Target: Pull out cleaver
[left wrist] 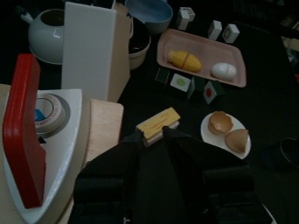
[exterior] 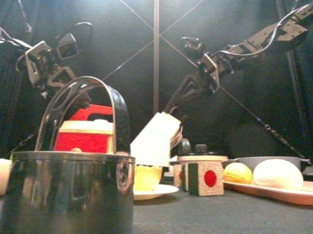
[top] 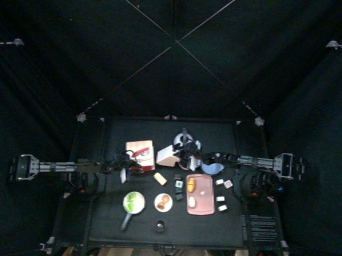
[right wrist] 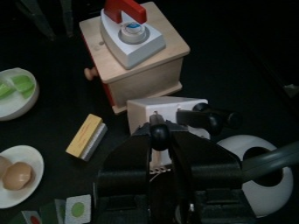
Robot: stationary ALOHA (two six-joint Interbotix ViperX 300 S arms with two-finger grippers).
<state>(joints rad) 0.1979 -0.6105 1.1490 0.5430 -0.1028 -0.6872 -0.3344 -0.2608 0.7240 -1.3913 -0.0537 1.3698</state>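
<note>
cleaver [left wrist: 93, 48] blade hidden, handle showing | right jaws clamp it | left jaws' gap unreadable

Looking like a robot lab: black curtains [top: 80, 60] enclosing a small worktop [top: 107, 215] holding toy kitchen stuff.

The right gripper [right wrist: 158, 144] fills the lower middle of the frame, its black jaws closed around a dark handle that sticks out of a slanted white knife block [right wrist: 163, 112] just above them. In the upper middle stands a light wooden box [right wrist: 138, 68] carrying a white top with a red handle [right wrist: 125, 12]. A yellow sponge block [right wrist: 86, 136] lies at middle left, a white plate with green pieces [right wrist: 12, 91] at the left edge, and a white dish holding a brown egg-like item [right wrist: 17, 176] at lower left.
</note>
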